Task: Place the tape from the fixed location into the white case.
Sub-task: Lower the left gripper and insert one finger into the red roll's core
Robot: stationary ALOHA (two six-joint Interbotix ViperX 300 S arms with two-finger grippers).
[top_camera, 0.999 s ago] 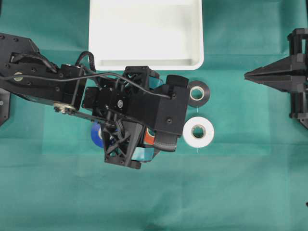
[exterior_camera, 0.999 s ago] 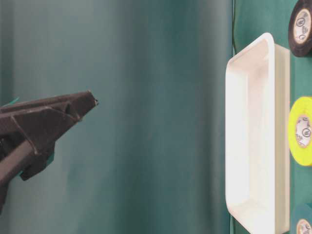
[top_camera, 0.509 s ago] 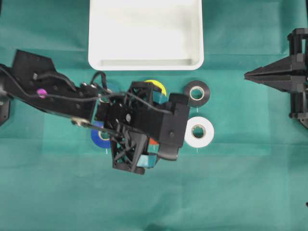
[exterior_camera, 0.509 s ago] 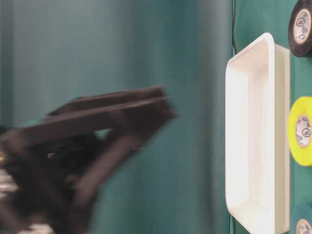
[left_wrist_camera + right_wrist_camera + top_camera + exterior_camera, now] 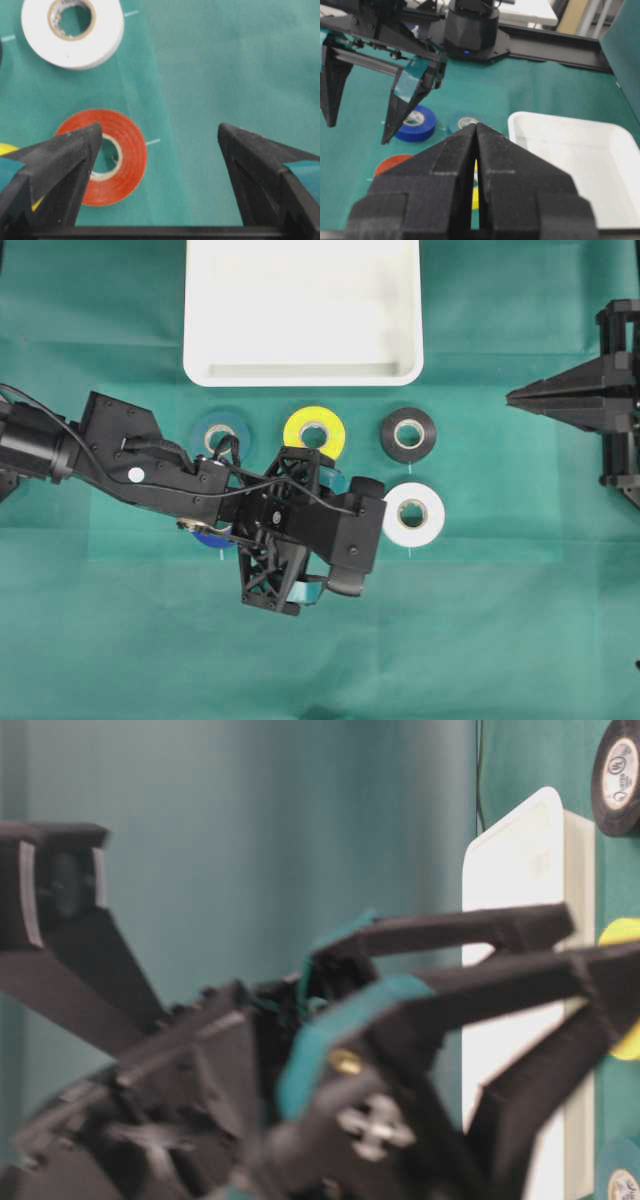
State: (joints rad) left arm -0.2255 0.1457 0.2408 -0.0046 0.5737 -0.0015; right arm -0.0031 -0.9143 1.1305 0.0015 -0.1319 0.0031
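Left gripper (image 5: 159,145) spread wide above the tape (image 5: 112,156), seemingly not touching; roll under one finger (image 5: 60,160), just below the white roll (image 5: 73,30).

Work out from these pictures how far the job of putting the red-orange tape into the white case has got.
Done: little; the left gripper is poised above the red-orange tape roll with its fingers wide open. In hand: lining up the grasp; one finger overlaps the roll's core in the wrist view, and nothing is gripped. Left: close on the roll, lift it, carry it to the white case, which holds nothing, and release. The right gripper sits shut off to the side.
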